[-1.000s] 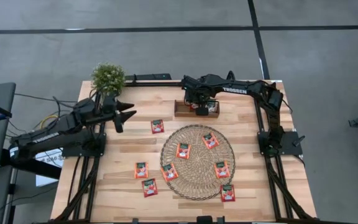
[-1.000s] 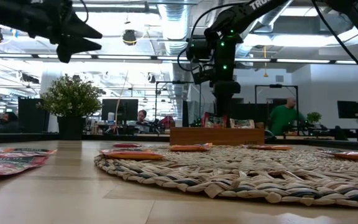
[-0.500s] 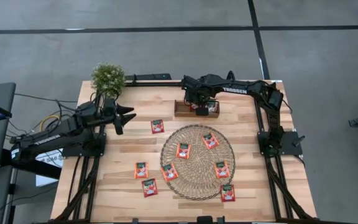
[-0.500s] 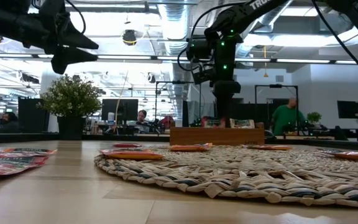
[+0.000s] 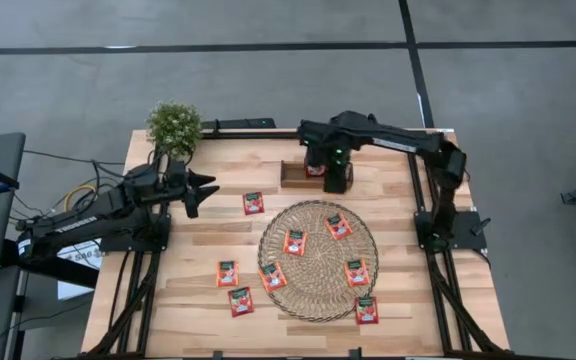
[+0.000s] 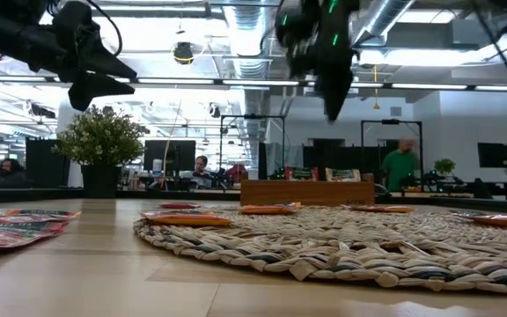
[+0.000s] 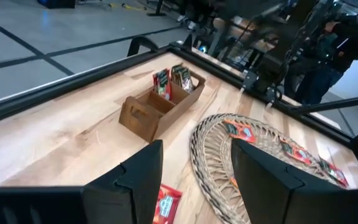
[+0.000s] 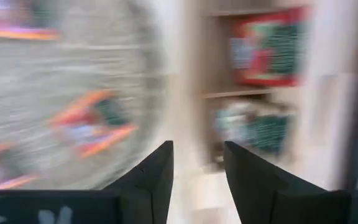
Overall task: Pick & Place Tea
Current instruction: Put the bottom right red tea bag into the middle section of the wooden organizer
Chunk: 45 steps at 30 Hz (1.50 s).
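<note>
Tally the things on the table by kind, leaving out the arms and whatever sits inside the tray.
Loose red-orange square tea sachets: 8
Round woven straw mat: 1
Small brown wooden tray: 1
Small green potted plant: 1
Total: 11

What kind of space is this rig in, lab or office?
Looks like an open-plan office or lab. Behind the table the low view shows desks with monitors, a person standing, and bare ceiling ducts. The floor is grey concrete.
</note>
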Each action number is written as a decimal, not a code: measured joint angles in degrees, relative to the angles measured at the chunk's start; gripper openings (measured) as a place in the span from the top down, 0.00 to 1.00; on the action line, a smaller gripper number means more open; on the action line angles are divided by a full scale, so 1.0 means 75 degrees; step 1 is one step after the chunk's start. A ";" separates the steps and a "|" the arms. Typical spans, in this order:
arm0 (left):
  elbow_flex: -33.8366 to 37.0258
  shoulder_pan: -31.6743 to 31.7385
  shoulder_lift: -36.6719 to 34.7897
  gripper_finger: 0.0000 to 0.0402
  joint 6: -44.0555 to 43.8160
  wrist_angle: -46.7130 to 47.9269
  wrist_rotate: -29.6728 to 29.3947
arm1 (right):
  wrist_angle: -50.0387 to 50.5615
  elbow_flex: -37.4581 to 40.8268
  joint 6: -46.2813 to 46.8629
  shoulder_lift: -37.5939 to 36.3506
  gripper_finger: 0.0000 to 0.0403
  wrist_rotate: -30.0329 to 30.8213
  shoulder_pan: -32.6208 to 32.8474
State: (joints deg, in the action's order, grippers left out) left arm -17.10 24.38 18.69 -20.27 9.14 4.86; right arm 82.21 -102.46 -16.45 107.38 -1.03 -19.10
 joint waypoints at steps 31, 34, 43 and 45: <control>0.0000 0.0000 0.0000 0.55 0.0204 0.0145 0.0593 | -0.2626 0.3969 0.7496 -0.1914 0.68 -0.1813 0.6834; 0.0000 0.0000 0.0001 0.55 0.0201 0.0143 0.0723 | -0.3070 0.4213 0.7793 -0.1739 0.69 -0.1492 0.7129; 0.0000 0.0000 0.0000 0.55 0.0023 0.0143 0.1051 | -0.4019 0.5407 0.8261 -0.1645 0.71 -0.1002 0.7249; 0.0000 0.0000 -0.0002 0.55 0.0008 0.0143 0.1122 | -0.4414 0.5709 0.8297 -0.1645 0.71 -0.1079 0.7237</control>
State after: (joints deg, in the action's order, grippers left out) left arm -17.10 24.38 18.68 -20.21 10.22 13.28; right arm 49.10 -59.64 45.78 95.04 -9.12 35.18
